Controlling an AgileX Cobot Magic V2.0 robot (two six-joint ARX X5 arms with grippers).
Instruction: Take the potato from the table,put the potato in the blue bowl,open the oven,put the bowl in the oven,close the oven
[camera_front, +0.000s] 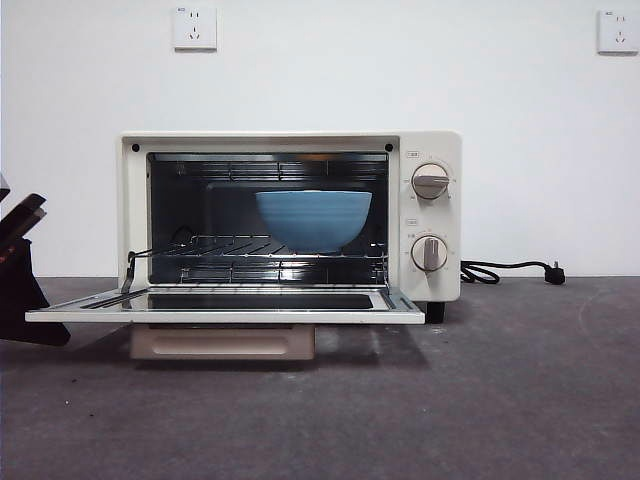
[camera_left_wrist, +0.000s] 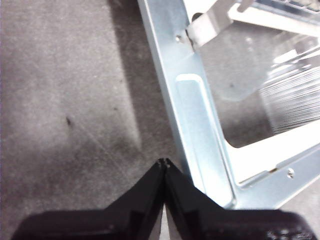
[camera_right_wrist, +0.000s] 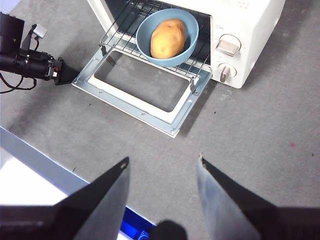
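The oven (camera_front: 290, 215) stands with its door (camera_front: 230, 305) folded down flat. Inside, the blue bowl (camera_front: 314, 218) rests on the wire rack. From above, the potato (camera_right_wrist: 167, 37) lies in the bowl (camera_right_wrist: 145, 46); the front view hides it behind the bowl's wall. My left gripper (camera_left_wrist: 163, 163) is shut on nothing, low over the table (camera_left_wrist: 65, 100), just beside the door's metal frame (camera_left_wrist: 200, 125) at its outer left corner. It shows as a dark shape (camera_front: 20, 270) at the left edge. My right gripper (camera_right_wrist: 162, 160) hangs open high above the table, well in front of the oven.
The oven's black cord (camera_front: 510, 270) trails on the table to its right. Two knobs (camera_front: 430, 182) sit on the oven's right panel. A pale ledge with a blue patch (camera_right_wrist: 35, 170) borders the near table edge. Bare table (camera_front: 500, 400) lies in front.
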